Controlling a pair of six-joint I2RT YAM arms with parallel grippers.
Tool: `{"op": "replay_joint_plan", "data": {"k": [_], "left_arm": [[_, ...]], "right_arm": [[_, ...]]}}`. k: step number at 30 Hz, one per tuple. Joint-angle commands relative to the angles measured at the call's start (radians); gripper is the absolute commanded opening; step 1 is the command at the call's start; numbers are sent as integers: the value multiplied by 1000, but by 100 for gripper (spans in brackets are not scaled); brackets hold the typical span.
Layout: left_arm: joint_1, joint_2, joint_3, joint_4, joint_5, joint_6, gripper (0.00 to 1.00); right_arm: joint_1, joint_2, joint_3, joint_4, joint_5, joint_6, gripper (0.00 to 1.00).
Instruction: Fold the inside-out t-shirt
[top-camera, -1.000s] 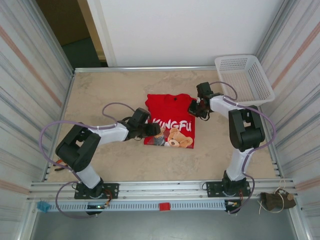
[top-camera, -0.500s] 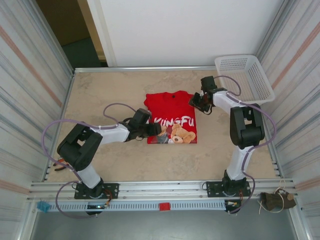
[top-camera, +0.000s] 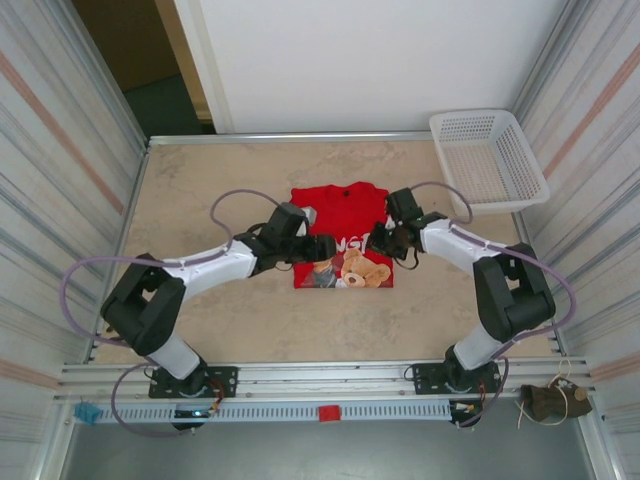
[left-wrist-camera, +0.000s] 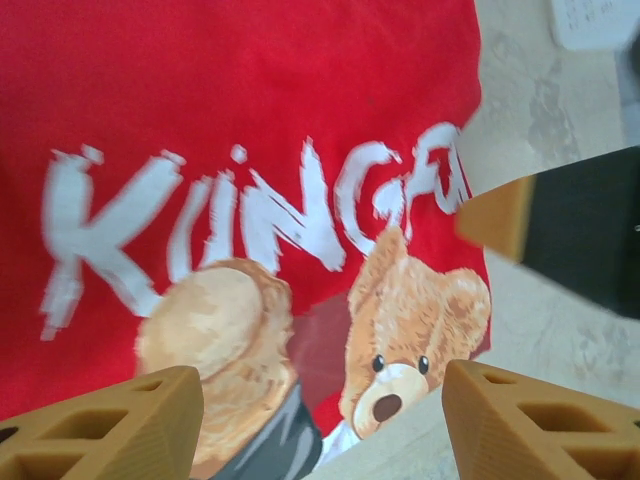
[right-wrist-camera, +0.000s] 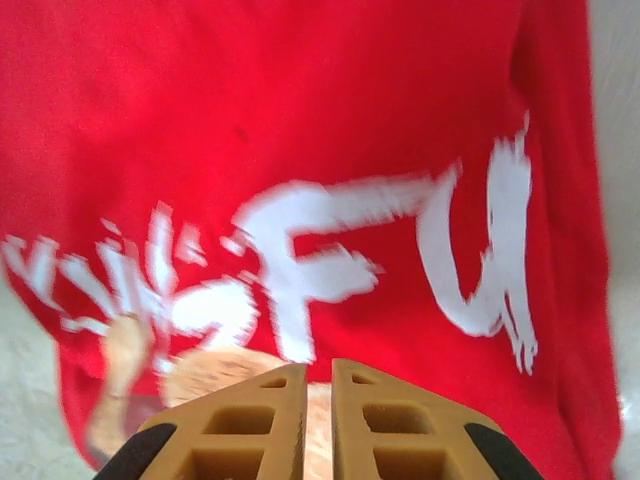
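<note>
The t-shirt (top-camera: 340, 203) is being hovered over from both sides — left hand (top-camera: 318, 248) being held wide open, right hand (top-camera: 384, 240) closed on nothing; both equally near.

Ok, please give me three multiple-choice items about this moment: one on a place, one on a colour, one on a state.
1. Where does the white basket stand? A: near left corner. B: the table's far right corner. C: between the arm bases.
2. What colour are the letters on the red t-shirt? A: white. B: green. C: blue.
3. How is the left gripper? A: shut on cloth. B: shut, empty. C: open.
Key: 1 B, the top view shows it there; 2 A, white strokes on red; 3 C, its fingers stand wide apart above the print.
</note>
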Motion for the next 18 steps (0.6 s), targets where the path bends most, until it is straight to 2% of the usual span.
{"op": "replay_joint_plan", "data": {"k": [1,7,14,16,18], "left_arm": [[-11,53,-74,79,45,-61,65],[-21,31,-229,106,-2,-113,64],[-107,-154,-401,66,-87,-229,64],[-140,-221,-425,44,-118,-269,64],[-143,-290,-411,14,-140,-273,65]], "right_arm": [[8,34,-66,50,9,79,10],[67,-58,-227,32,57,152,8],[166,-254,-373,-44,129,265,8],[163,-301,-380,-62,132,262,10],[117,-328,-334,-82,117,188,15]]}}
